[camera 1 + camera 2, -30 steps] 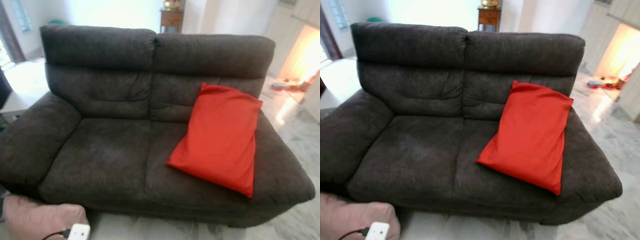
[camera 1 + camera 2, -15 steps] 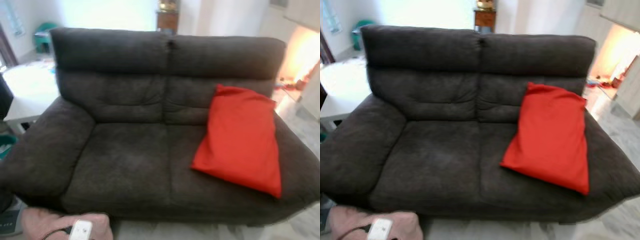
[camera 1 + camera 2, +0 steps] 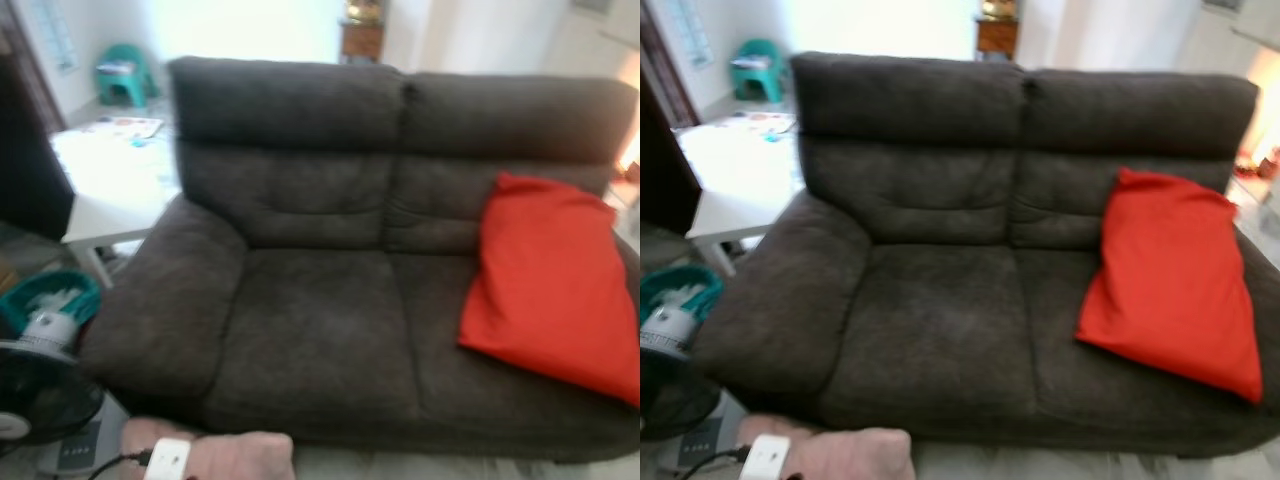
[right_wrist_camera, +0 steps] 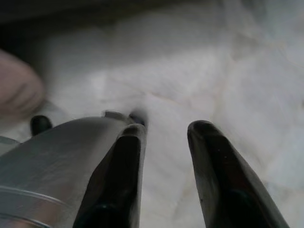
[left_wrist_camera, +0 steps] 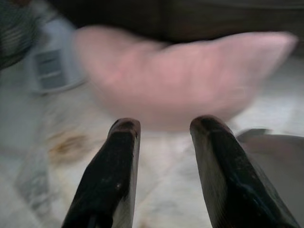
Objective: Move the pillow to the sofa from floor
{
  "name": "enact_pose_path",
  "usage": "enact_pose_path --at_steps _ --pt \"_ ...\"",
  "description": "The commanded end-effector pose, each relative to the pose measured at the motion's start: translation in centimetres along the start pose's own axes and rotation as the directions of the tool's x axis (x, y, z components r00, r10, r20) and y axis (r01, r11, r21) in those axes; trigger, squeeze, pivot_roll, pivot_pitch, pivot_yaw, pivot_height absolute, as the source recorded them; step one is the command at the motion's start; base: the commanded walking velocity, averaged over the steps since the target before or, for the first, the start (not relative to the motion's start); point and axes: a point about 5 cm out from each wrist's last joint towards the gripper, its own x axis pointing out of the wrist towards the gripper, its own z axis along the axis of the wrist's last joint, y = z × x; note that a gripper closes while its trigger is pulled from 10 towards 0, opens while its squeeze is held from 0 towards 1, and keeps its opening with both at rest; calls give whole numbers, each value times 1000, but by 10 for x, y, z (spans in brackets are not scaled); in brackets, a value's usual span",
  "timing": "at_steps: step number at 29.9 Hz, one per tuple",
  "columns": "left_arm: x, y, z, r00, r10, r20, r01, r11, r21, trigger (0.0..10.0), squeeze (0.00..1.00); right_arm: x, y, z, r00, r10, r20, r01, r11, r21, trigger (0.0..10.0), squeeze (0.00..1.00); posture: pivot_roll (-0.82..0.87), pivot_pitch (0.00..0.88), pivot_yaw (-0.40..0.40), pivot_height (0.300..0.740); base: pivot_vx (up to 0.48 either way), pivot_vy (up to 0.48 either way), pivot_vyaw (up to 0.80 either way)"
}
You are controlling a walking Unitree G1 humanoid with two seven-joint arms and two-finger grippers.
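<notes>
Pink pillow (image 3: 235, 458) is lying on the pale marble floor (image 5: 42, 156) at the bottom edge of the head view, left of centre, just in front of the dark brown sofa (image 3: 330, 300). A small white device (image 3: 168, 461) with a black cable, part of the robot's own arm, is showing in front of the pillow's left end. Red pillow (image 3: 555, 290) is leaning on the sofa's right seat, against the backrest, at the right of the frame. Left of the sofa a white table (image 3: 110, 180) is standing, with a teal chair (image 3: 122, 75) behind it in the upper left; a black fan (image 3: 35, 395) is occupying the lower left corner. Left pincer (image 5: 161, 126) is hovering above the floor with its fingers (image 5: 121, 142) parted to a moderate gap, gripping nothing; the blurred pink pillow is sitting just beyond the tips. Right pincer (image 4: 164, 128) is likewise parted and empty, pointing down at bare floor.
</notes>
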Motion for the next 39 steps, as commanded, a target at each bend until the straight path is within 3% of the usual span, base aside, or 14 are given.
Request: enact_pose_path --at_steps 1,21,39 --pt "1 -8 2 1000 -20 1 20 1000 -6 10000 0 -2 -7 -1 1000 -16 5 16 1000 13 10000 0 150 8 -50 740 0 480 0" --pt "1 -8 2 1000 -20 0 20 1000 -11 10000 0 -2 -7 -2 1000 -14 1 14 1000 25 10000 0 152 19 -53 740 0 480 0" --pt "1 -10 5 999 -42 34 43 998 -42 10000 0 -2 -7 0 1000 -14 6 14 999 30 10000 0 154 19 -55 740 0 0 0"
